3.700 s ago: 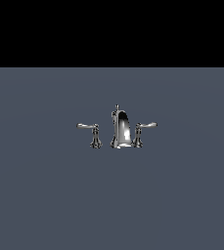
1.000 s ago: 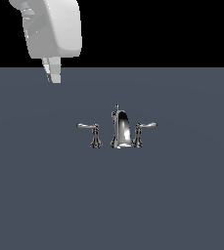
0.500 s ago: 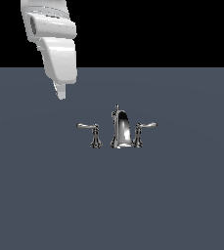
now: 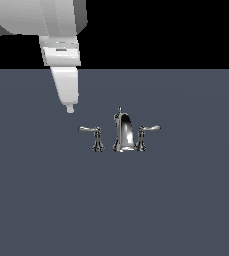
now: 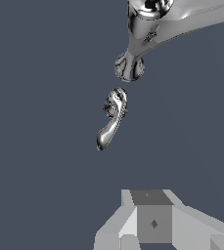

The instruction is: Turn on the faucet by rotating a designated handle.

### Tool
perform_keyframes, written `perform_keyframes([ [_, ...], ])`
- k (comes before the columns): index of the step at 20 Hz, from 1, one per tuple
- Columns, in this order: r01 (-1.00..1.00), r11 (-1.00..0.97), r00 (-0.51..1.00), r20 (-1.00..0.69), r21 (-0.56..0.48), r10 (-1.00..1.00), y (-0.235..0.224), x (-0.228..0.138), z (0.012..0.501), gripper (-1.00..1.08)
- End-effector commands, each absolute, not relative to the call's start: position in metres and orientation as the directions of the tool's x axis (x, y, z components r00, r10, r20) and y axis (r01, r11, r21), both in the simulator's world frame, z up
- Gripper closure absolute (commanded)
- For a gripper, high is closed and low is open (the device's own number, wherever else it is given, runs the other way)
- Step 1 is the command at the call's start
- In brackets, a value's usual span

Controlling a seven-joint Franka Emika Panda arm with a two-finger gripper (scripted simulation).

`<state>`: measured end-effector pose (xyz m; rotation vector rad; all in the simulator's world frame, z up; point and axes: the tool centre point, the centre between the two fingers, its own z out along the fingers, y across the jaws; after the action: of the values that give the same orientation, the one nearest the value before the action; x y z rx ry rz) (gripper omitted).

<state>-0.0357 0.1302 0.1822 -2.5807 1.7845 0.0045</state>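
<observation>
Exterior view: descending lower than a moment ago, gripper [image 4: 70,108] nearing the handle [image 4: 90,131] of the faucet [image 4: 123,132], not touching; finger spread impossible to tell.

The arm has swung in from the exterior view's upper left — its hand [image 4: 70,108] now lower, apparently nearer the handle [image 4: 92,133] — not touching.

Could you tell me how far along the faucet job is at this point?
Done: the hand has been brought over the scene, above and to the exterior view's left of the faucet. In hand: the approach; it touches nothing. Left: reaching the handle, whose arm points to the exterior view's left, and rotating it.
</observation>
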Motion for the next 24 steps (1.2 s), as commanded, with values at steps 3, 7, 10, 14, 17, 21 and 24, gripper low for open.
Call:
perform_keyframes([
  [3,-0.963,-0.268,0.268,-0.002,-0.001,-0.963,0.127,-0.015,0.159,1.08],
  [7,-0.982,-0.190,0.190,0.000,0.000,-0.982,0.122,0.004,0.139,1.08],
  [10,-0.991,-0.137,0.137,0.002,0.000,-0.991,0.118,0.017,0.126,1.08],
  [14,-0.997,-0.075,0.075,0.003,0.000,-0.997,0.112,0.031,0.111,1.08],
  [17,-0.999,-0.040,0.040,0.003,0.000,-0.999,0.109,0.039,0.102,1.08],
  [21,-1.000,-0.011,0.011,0.002,0.000,-1.000,0.106,0.045,0.096,1.08],
  [24,-1.000,-0.004,0.004,0.001,0.000,-1.000,0.105,0.047,0.095,1.08],
])
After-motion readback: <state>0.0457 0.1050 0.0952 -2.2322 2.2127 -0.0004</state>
